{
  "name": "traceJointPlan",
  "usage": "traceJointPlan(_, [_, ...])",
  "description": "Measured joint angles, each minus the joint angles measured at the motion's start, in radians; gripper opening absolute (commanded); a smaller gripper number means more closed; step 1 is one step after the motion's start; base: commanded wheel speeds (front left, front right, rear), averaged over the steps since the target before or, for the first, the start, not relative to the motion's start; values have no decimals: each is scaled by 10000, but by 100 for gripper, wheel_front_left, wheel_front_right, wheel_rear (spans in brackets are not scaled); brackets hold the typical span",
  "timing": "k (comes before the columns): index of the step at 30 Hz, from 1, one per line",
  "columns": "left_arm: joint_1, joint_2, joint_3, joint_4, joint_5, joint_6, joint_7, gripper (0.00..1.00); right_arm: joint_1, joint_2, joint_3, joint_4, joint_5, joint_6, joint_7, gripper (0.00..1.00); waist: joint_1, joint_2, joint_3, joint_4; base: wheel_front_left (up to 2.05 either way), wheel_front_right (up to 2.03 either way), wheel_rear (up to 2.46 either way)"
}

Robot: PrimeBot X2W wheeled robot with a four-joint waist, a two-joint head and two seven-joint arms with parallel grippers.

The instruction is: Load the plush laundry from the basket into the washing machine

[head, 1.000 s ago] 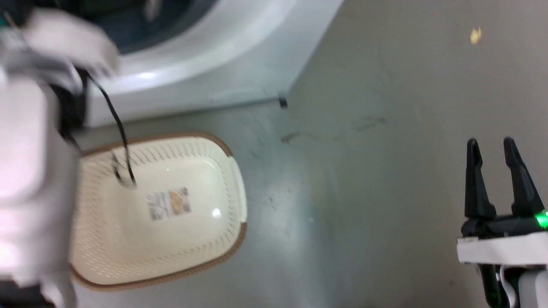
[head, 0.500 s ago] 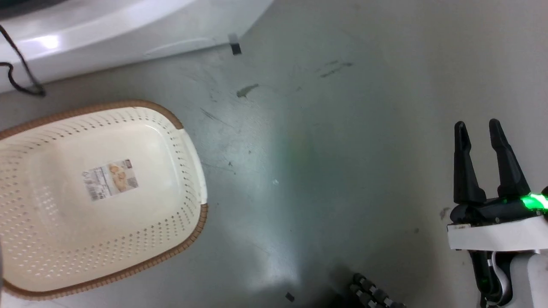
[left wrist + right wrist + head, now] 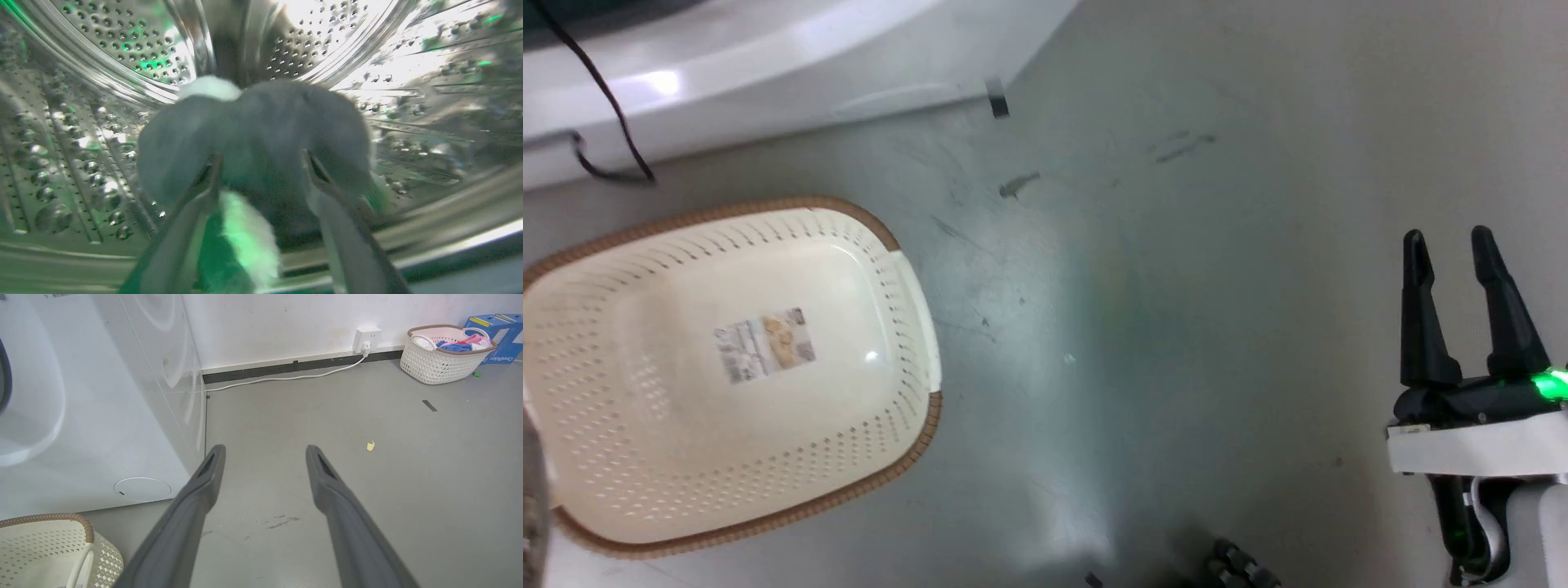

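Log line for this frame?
plush: in drum | left hand: open | right hand: open, idle | basket: empty

left jaws spread wide, right jaws parted, dark fingers [image 3: 1421,327] pointing up above white wrist [image 3: 1470,451]

Bright throughout. Glaring at 11 o'clock on the washing machine [image 3: 662,82], sheeny at 6 on the floor [image 3: 1054,506]. Blurred and green-tinted around the plush laundry [image 3: 261,130]; blown out at 1 on the drum [image 3: 310,24].
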Motion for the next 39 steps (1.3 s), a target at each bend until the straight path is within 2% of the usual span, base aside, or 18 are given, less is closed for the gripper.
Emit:
traceJointPlan(8, [1714, -880, -13, 694, -602, -441, -1919, 100, 327, 0, -483, -136, -899, 0, 0, 100, -1, 0, -1347, 546, 0, 0, 0])
traceJointPlan(13, [3296, -1467, 75, 370, -1009, -686, -2303, 100, 666, -2, -610, -316, -1406, 0, -2, 100, -3, 0, -2506, 988, 0, 0, 0])
traceJointPlan(20, [6499, -2353, 690, -2836, -1488, -940, -2353, 100, 1193, -17, -646, -408, -1714, 0, 0, 100, -4, -1, -4164, 1650, 0, 0, 0])
traceJointPlan(27, [9967, -3331, 780, -5762, -1202, -965, -2359, 100, 1837, -19, -393, -431, -1918, 0, -2, 100, -5, 0, -5597, 2301, 0, 0, 0])
traceJointPlan(34, [12517, -3802, 633, -7237, -838, -777, -2357, 100, 2476, -15, -63, -397, -1994, 0, -2, 100, -3, -1, -6597, 2802, 0, 0, 0])
traceJointPlan(39, [13714, -3906, 587, -7586, -616, -508, -2357, 100, 2753, -15, 186, -257, -2021, 0, -2, 100, -3, 0, -7040, 3015, 0, 0, 0])
